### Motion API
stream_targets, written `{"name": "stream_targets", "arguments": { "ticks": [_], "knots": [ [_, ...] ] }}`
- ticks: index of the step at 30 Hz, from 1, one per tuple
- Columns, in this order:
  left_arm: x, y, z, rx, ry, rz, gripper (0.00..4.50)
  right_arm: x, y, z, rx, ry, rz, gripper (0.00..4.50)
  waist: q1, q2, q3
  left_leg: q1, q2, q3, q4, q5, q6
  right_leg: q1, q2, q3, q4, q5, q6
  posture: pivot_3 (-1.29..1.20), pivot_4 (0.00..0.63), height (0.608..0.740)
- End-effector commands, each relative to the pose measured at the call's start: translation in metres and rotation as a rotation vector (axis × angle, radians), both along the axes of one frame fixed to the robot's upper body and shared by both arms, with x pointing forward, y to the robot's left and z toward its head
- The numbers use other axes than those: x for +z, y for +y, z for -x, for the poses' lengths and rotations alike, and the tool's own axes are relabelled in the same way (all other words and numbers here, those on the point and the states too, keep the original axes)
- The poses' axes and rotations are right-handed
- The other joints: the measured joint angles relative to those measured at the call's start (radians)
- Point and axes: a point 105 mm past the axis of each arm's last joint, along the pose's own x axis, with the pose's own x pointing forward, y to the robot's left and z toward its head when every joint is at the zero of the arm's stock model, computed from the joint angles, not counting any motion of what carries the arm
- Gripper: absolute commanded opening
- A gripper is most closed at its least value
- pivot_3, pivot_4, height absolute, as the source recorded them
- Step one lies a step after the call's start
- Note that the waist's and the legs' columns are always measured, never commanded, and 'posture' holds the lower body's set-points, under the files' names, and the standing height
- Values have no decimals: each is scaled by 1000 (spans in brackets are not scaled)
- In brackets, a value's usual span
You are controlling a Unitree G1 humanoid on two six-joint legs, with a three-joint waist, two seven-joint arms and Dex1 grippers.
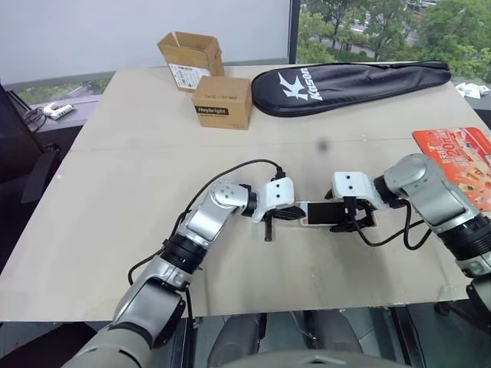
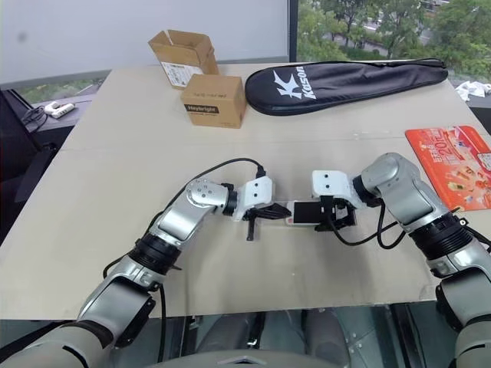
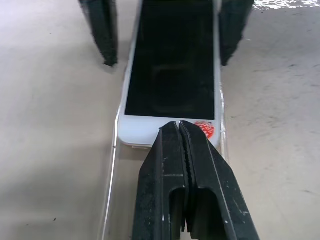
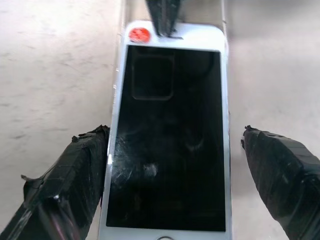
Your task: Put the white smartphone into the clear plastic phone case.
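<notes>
Left end effector touching white smartphone.

A pale beige table carries two brown cardboard boxes at its far side (one open, behind the other), a long black racket bag beside them, a red-orange printed packet at the right edge, and near the middle the white smartphone lying partly over the clear plastic phone case.

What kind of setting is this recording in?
Probably an office or lab workspace by a window: a large beige table, cardboard boxes, a black racket bag, and trees outside the glass.
</notes>
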Motion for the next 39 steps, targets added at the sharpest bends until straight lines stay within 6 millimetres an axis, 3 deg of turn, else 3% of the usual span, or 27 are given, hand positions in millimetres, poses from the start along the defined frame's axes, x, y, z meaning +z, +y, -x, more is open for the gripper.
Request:
{"name": "stream_targets", "arguments": {
  "ticks": [1, 6, 14, 21, 24, 28, 31, 34, 39],
  "knots": [
    [-16, 6, 6, 7, 43, -59, 0, 16, 0, -2, 10, -46, -20, 4441, -1, 0, 0, 0, 0, 0, 0, 0, 0, 0, 0, 0, 0, 0, 0, 0, 150, 740],
    [-18, 7, 5, 12, 46, -66, 0, 24, 0, -2, -2, -69, -46, 4441, -1, 0, 0, 0, 0, 0, 0, 0, 0, 0, 0, 0, 0, 0, 0, 0, 150, 740],
    [-14, 5, 5, 25, 43, -34, 0, 66, -12, 8, -111, -66, -212, 4441, 2, 0, 0, 0, 0, -1, 0, 0, 0, 0, 0, 0, 0, 0, 0, 0, 150, 740],
    [14, 0, 4, 33, 27, 91, 0, 59, -46, 9, -279, -63, -190, 4441, 1, 0, 0, -1, 0, 0, 0, 0, 0, 0, -2, 0, -1, 0, 0, 0, 150, 740],
    [32, 2, 7, 18, 12, 135, 0, 49, -53, 12, -296, -59, -147, 3619, 0, 0, 0, -2, 0, 0, 0, 0, 0, -2, -2, 0, -1, 0, 0, 0, 150, 740],
    [66, 5, 15, 0, 38, 266, 0, 43, -56, 13, -301, -62, -119, 1644, -1, 0, 0, -3, 1, 0, 0, 0, 0, -3, -2, 0, -1, 0, 0, 0, 150, 740],
    [75, 17, 17, 15, 38, 273, 0, 41, -60, 10, -306, -76, -80, 97, -1, 0, 0, -3, 1, 1, 0, 0, 0, -3, -2, 0, -1, 0, 0, 0, 150, 740],
    [79, 38, 13, 67, 29, 237, 0, 40, -64, 7, -310, -91, -49, 37, -1, 0, 1, -3, 2, 1, 0, 0, 0, -3, -1, 1, 0, 0, 0, 0, 150, 740],
    [50, 87, 3, 197, 13, 34, 0, 38, -72, 6, -316, -111, 13, 37, -3, 0, 1, -2, 2, 2, -1, 0, 0, -3, 0, 1, -1, 0, 0, 0, 150, 740]
  ]
}}
